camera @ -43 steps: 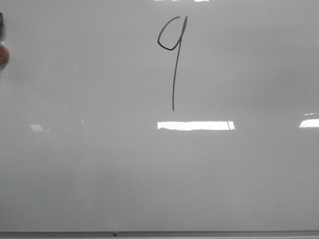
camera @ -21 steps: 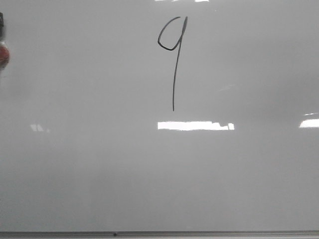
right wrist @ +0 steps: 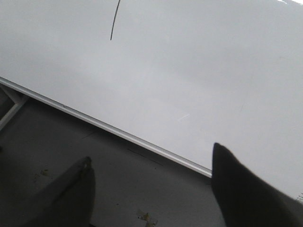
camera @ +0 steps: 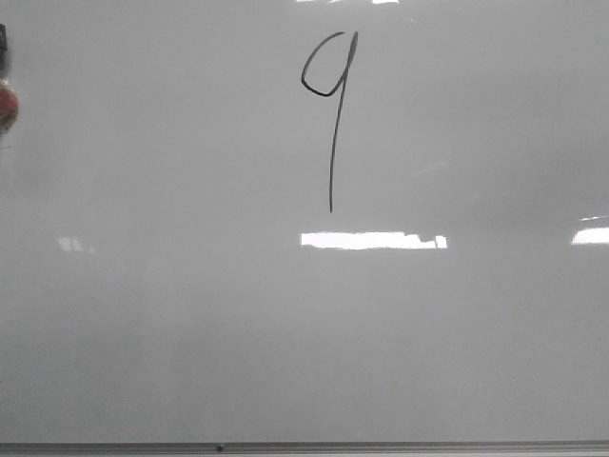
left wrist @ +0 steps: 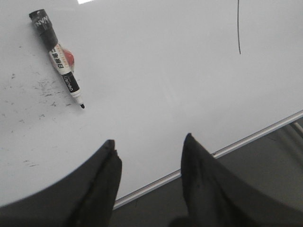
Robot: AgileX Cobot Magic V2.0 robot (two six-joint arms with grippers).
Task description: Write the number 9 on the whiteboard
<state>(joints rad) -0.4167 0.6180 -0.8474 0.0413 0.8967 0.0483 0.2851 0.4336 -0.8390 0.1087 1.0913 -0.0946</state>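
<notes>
A thin black number 9 (camera: 332,114) with a small angular loop and a long tail stands on the whiteboard (camera: 285,333), at its upper middle in the front view. Its tail's end shows in the left wrist view (left wrist: 238,33) and in the right wrist view (right wrist: 113,23). A black and white marker (left wrist: 57,56) lies uncapped on the board, tip on the surface, far from my left gripper (left wrist: 149,144). The left gripper is open and empty over the board's near edge. My right gripper (right wrist: 150,156) is open and empty over the dark surface beside the board.
The board's thin grey frame strip (camera: 304,447) runs along its near edge, also in the left wrist view (left wrist: 246,141) and the right wrist view (right wrist: 118,131). A red round thing (camera: 6,107) lies by the marker at the board's left edge. Faint smudges (left wrist: 42,90) mark the board near the marker.
</notes>
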